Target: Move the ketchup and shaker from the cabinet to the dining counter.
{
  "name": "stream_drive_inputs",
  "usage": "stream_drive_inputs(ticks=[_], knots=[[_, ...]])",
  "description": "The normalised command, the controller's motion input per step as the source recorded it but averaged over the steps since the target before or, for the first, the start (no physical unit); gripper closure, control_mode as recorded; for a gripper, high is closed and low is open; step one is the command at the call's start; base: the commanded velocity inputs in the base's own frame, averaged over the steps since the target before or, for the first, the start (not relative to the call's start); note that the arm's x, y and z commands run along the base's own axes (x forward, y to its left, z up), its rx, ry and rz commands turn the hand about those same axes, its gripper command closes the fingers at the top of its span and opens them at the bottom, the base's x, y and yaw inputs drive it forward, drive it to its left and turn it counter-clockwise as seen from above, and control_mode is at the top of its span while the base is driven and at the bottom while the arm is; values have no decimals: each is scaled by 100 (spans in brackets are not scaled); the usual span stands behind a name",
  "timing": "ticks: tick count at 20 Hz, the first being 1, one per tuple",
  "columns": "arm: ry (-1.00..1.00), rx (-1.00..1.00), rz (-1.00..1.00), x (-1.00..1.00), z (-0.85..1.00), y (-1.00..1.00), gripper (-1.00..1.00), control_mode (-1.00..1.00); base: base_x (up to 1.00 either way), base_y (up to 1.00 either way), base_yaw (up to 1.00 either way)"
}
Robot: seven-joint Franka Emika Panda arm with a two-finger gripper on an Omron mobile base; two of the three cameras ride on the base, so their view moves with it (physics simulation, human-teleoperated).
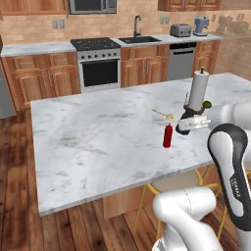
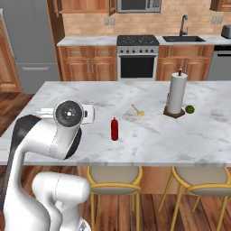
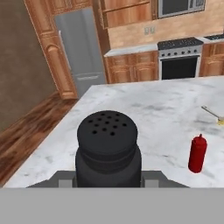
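The black shaker [image 3: 108, 146] with its holed top fills the foreground of the hand view, and my gripper [image 3: 108, 180] is shut on its sides. The gripper [image 1: 190, 123] holds the shaker [image 1: 186, 117] well above the dining counter [image 1: 98, 132], left of the ketchup [image 1: 167, 136]. The shaker does not touch the marble. The ketchup [image 2: 114, 129] [image 3: 197, 153] stands upright and free on the counter. The cabinet [image 3: 124, 9] hangs open on the far wall beside the fridge.
A paper towel roll [image 1: 198, 89] and a lime [image 1: 207, 104] stand far to the right of the gripper, further back. A small yellow utensil [image 1: 164, 115] lies near the ketchup. Yellow-legged stools [image 2: 113, 178] line the near edge. My own arm [image 2: 54, 135] blocks the counter's left part in the right base view.
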Motion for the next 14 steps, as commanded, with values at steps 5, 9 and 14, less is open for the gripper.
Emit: stream_drive_inputs(ticks=[5, 9, 14], knots=[[0, 0, 29, 1, -1, -36, 100, -100, 0, 0, 0], [0, -1, 20, 10, -1, -26, 100, -100, 0, 0, 0], [0, -7, 16, 3, -2, -18, 100, -100, 0, 0, 0]])
